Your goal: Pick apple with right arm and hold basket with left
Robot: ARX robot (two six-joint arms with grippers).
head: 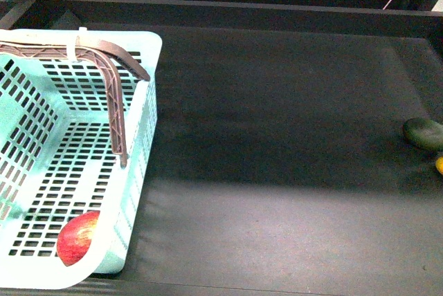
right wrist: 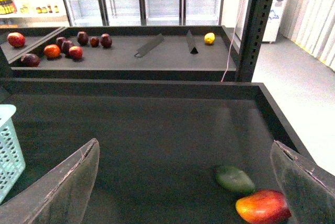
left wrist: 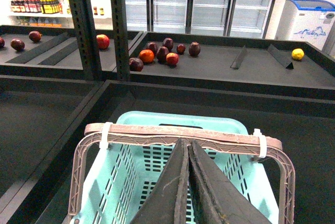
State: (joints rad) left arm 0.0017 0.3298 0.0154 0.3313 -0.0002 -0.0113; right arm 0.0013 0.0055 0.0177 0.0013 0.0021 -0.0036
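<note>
**Apple not yet picked, basket not yet held**

The apple (right wrist: pixel 264 206) lies on the dark shelf (right wrist: pixel 157 140), and my right gripper (right wrist: pixel 184 182) hangs above this shelf with its jaws spread wide and nothing between them. The apple is close to the right finger, touching or almost touching a dark green fruit (right wrist: pixel 234 178). I judge that the picking is not begun: I must bring the open jaws over the apple, go down and close.

My left gripper (left wrist: pixel 187 150) has its two fingers pressed together with nothing between them. It points over the brown handle (left wrist: pixel 183 134) of the basket (left wrist: pixel 183 116) but does not grip it, as far as I see. So the holding is also left to do; I think the jaws must open first.

In the front view the basket stands at the left of the shelf, well apart from the apple, and neither arm shows there. One red fruit (head: pixel 77 237) already lies in its near corner.
</note>
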